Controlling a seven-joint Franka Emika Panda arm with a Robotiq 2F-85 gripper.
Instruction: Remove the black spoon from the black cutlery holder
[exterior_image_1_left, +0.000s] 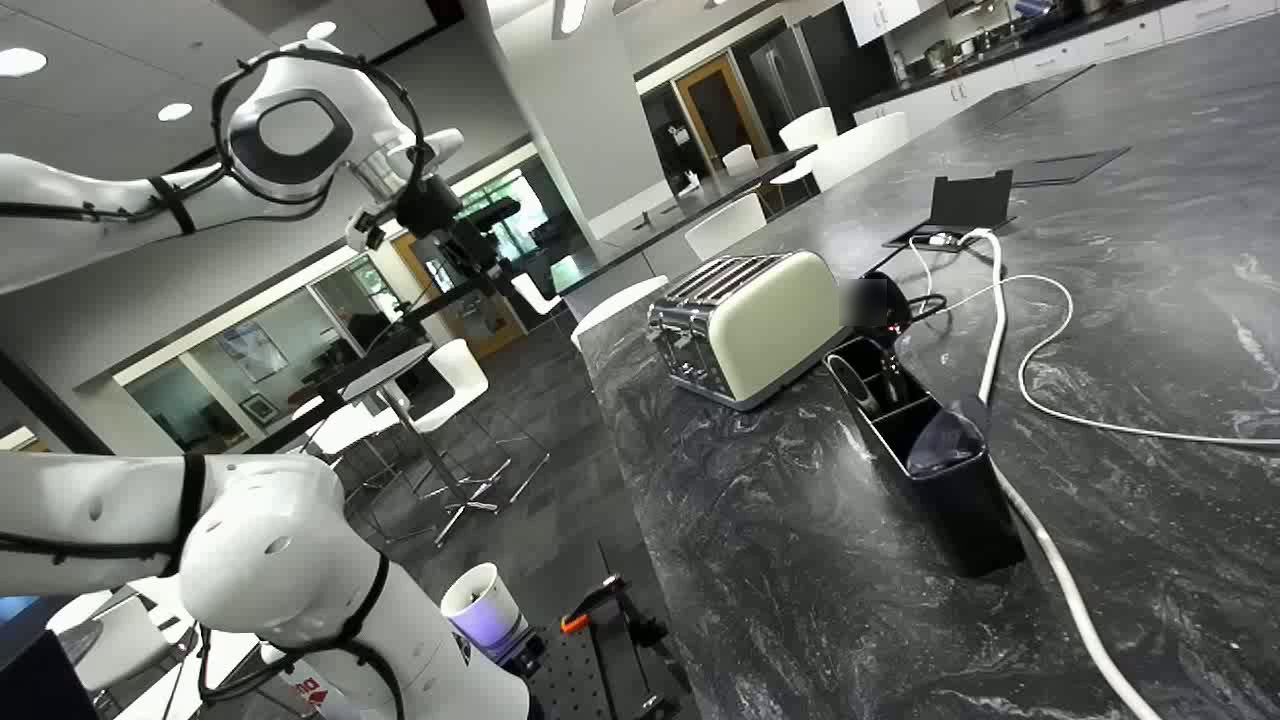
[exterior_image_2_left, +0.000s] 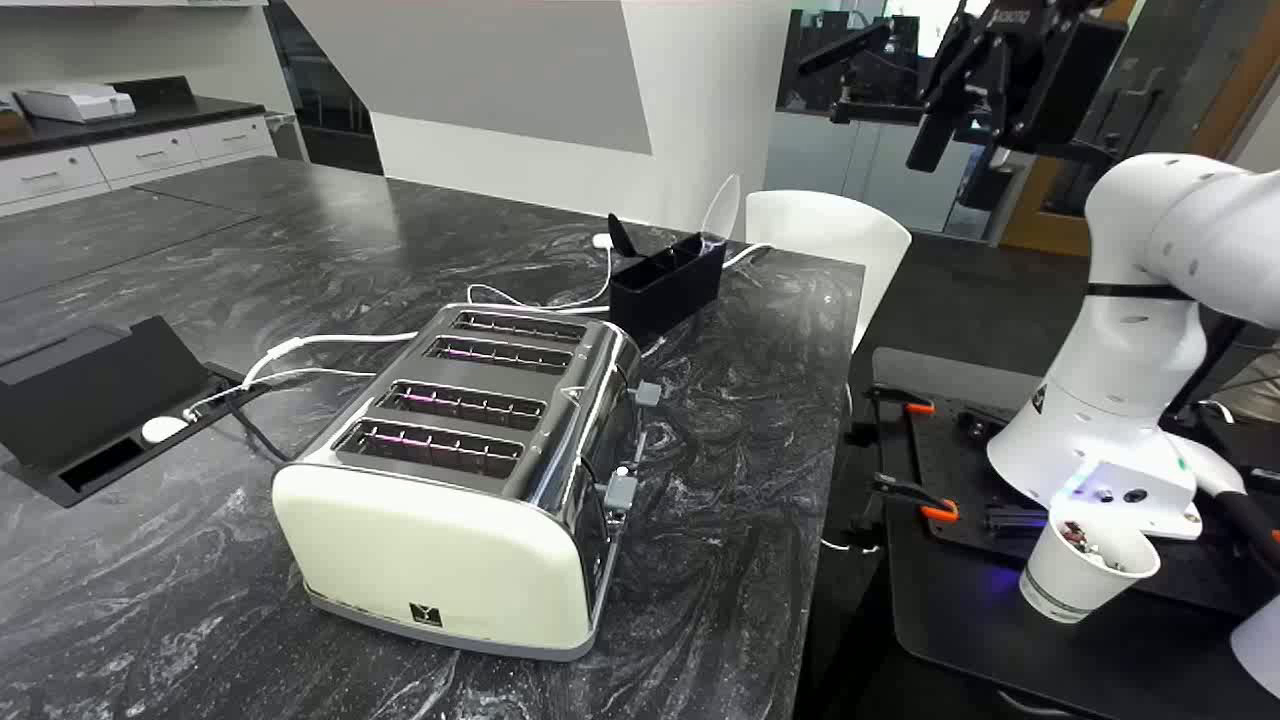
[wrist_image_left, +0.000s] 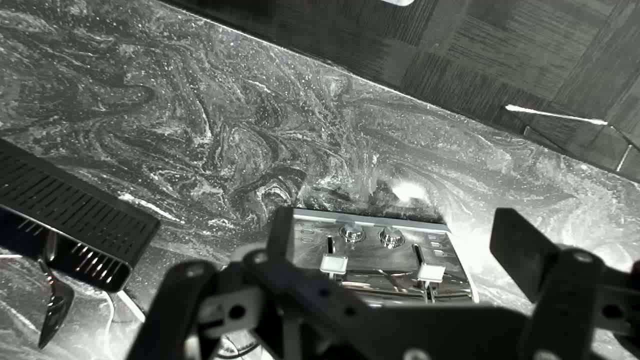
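Note:
The black cutlery holder (exterior_image_1_left: 960, 520) stands upright on the dark marbled table, past one end of the cream toaster; in an exterior view (exterior_image_2_left: 668, 292) its open compartments show. The black spoon (exterior_image_2_left: 621, 237) stands in the holder's end nearer the outlet, its wide end sticking out above the rim and leaning outward. In an exterior view, the spoon (exterior_image_1_left: 880, 300) is partly blurred. In the wrist view the holder (wrist_image_left: 75, 215) is at the left edge, with the spoon (wrist_image_left: 57, 310) jutting below it. My gripper (exterior_image_2_left: 957, 165) is raised, open and empty; its fingers (wrist_image_left: 398, 237) frame the toaster front.
The cream toaster (exterior_image_2_left: 430, 560) stands beside the holder. A clear utensil (exterior_image_2_left: 722, 207) sticks up from the holder's other end. White cables (exterior_image_1_left: 1000, 330) run past the holder to an open black table outlet (exterior_image_2_left: 130, 400). A paper cup (exterior_image_2_left: 1085, 565) stands by the robot base.

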